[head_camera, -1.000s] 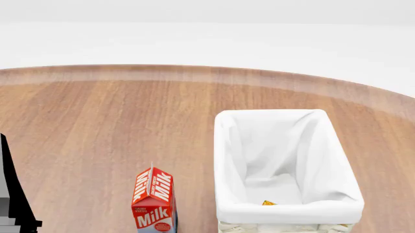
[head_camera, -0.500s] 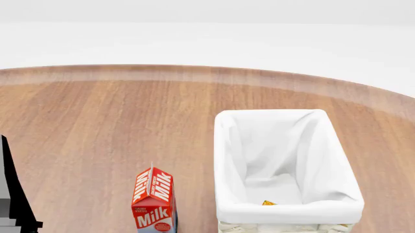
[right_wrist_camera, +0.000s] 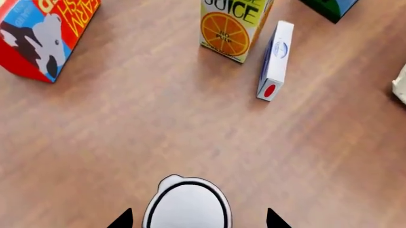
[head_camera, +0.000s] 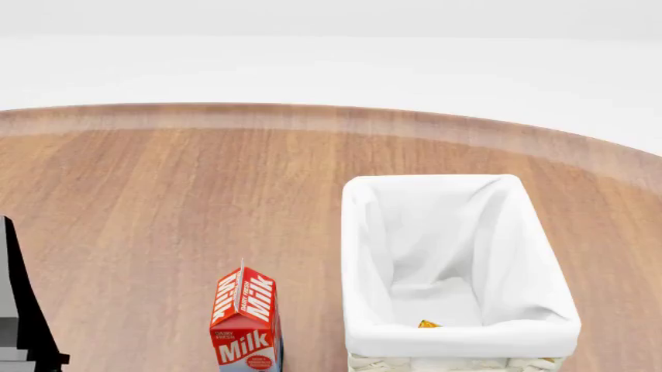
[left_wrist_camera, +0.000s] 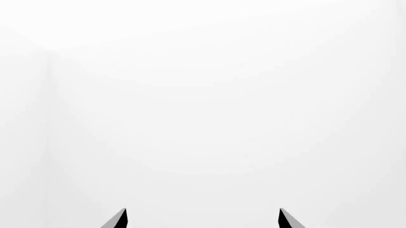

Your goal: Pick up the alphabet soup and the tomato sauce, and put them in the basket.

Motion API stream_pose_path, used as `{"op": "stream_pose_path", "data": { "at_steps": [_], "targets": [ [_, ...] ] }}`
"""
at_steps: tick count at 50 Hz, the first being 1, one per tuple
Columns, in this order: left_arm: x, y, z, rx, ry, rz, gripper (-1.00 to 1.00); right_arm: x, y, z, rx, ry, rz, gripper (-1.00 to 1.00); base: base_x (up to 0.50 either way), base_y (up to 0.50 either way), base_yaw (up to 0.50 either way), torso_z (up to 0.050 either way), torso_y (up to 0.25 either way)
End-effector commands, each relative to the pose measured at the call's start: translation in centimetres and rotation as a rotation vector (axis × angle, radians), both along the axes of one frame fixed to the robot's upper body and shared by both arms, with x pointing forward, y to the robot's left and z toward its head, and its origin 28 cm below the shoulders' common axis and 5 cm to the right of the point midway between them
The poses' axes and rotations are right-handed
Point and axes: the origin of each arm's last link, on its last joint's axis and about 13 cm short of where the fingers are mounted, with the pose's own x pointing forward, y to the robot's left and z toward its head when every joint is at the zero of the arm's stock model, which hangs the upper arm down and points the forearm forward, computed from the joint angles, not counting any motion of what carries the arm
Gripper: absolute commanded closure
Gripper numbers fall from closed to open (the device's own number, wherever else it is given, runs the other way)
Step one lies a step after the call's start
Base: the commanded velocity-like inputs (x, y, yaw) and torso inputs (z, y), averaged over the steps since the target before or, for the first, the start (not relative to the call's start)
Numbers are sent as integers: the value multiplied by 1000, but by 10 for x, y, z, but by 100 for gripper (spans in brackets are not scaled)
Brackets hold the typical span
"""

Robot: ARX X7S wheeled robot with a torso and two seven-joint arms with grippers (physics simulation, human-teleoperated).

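Right gripper (right_wrist_camera: 197,219) spread wide, straddling a can's silver-white top (right_wrist_camera: 188,206), not gripping. Left gripper (left_wrist_camera: 201,219) wide, empty, facing white. Basket (head_camera: 455,338) right of milk carton (head_camera: 246,322) on table (head_camera: 155,201).

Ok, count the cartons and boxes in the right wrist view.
4: a cow-print carton; a juice carton; a white box close beside the juice carton; a green-blue box, cut off at the picture's edge. More may lie out of frame.
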Motion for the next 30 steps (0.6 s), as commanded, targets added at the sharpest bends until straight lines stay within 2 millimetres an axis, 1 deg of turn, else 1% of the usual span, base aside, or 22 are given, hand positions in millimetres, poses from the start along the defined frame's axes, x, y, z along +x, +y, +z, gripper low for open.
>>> {"op": "stream_pose_path", "data": {
  "at_steps": [1, 16, 30],
  "targets": [
    [0, 0, 1, 1, -1, 1, -100, 1, 2, -6, 0, 3, 2, -100, 0, 0, 0, 0, 0],
    [0, 1, 0, -3, 0, 1, -100, 1, 4, -21, -1, 30, -5, -100, 0, 0, 0, 0, 0],
    [0, 0, -2, -5, 3, -1, -100, -3, 6, -28, -4, 40, 0, -100, 0, 0, 0, 0, 0]
  ]
}}
